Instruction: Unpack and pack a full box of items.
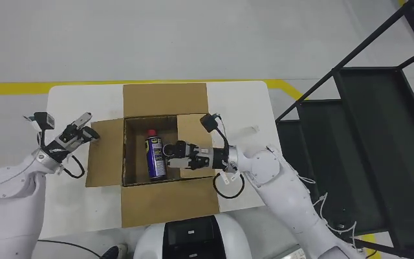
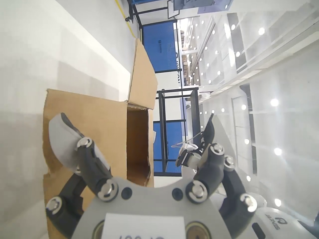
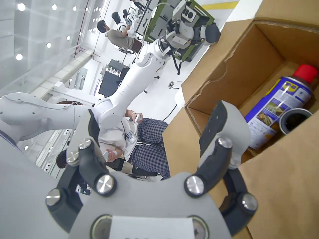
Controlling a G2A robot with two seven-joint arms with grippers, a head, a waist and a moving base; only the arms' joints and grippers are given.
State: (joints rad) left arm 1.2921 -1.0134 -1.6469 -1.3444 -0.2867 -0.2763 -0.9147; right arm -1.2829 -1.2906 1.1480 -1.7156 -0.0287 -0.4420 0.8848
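- The left gripper [image 1: 90, 127] [image 2: 134, 125] is at the left of the top view, over the white worktop [image 1: 239, 103]. It is just beside the left flap of the brown cardboard box [image 1: 165, 98] [image 2: 104, 125] [image 3: 274, 187]. Its jaws are spread wide and grasp nothing.
- The box sits in the middle of the frame on the worktop, with its right flap folded in over part of the opening and its other flaps folded out.
- A blue and yellow spray can with a red cap [image 1: 154, 158] [image 3: 279, 105] lies flat inside the box, on its left side.
- A grey ring-shaped roll [image 3: 295, 121] lies right against the can.
- The right gripper [image 1: 169, 157] [image 3: 154, 125] is over the box, just right of the can. Its jaws are spread and grasp nothing.
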